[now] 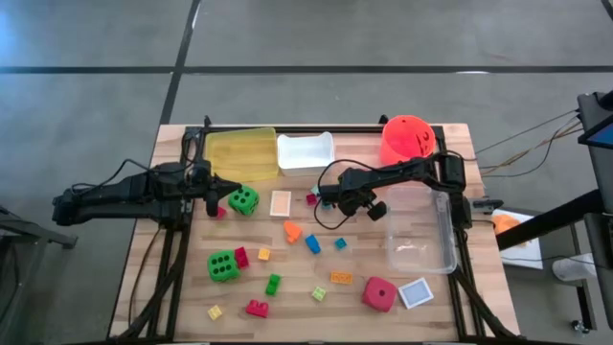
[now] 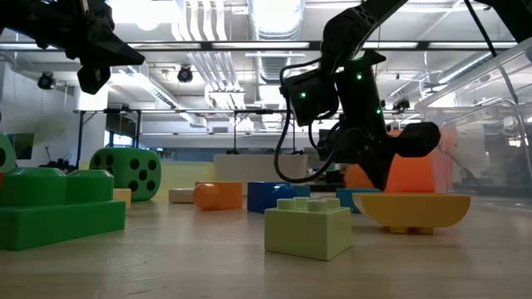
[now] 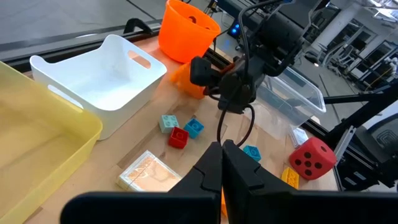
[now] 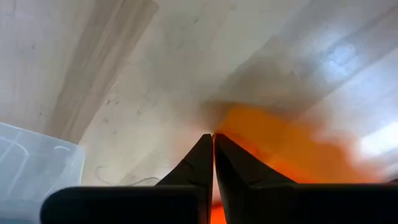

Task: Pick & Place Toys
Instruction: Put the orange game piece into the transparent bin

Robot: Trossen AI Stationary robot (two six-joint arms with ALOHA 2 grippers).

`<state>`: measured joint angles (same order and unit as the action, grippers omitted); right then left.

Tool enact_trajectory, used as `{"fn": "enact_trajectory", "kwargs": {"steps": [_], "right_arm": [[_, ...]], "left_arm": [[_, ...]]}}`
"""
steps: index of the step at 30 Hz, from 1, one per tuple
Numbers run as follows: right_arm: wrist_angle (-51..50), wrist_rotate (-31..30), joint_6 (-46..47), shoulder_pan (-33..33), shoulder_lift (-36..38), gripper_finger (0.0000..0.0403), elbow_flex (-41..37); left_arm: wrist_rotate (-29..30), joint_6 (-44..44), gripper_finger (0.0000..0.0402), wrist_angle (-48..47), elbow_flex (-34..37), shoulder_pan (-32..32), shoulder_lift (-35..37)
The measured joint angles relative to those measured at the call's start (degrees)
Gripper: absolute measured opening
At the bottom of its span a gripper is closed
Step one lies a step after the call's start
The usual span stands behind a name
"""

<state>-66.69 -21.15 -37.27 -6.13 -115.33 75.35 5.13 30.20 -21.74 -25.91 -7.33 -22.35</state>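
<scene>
Toys lie scattered over the wooden table (image 1: 182,287): small bricks, two green dice (image 1: 242,200) (image 1: 223,265), a red die (image 1: 379,293) and flat cards (image 1: 281,202) (image 1: 416,292). My right gripper (image 4: 213,135) points steeply down at bare wood, shut with nothing between its fingers. It shows just beyond a red brick (image 3: 178,137) and two teal bricks (image 3: 194,127) in the left wrist view. My left gripper (image 3: 221,146) waits shut and empty above the table's left side, beside the far green die.
A yellow tray (image 1: 242,151), a white tray (image 1: 305,151) and an orange bucket (image 1: 407,139) stand along the far edge. A clear tray (image 1: 420,228) sits under the right arm. An orange sheen (image 4: 280,149) lies on the wood by my right fingertips.
</scene>
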Motion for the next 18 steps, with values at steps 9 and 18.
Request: {"fn": "enact_trajectory", "kwargs": {"steps": [9,18], "right_arm": [[-0.6,0.7,1.4,0.2,0.1,0.0023,1.1],[-0.7,0.7,2.6,0.2,0.2,0.0023,2.7]], "left_arm": [[0.0,0.0,0.0000,0.0,0.0,0.0,0.0],[0.0,0.0,0.0000,0.0,0.0,0.0,0.0]]}}
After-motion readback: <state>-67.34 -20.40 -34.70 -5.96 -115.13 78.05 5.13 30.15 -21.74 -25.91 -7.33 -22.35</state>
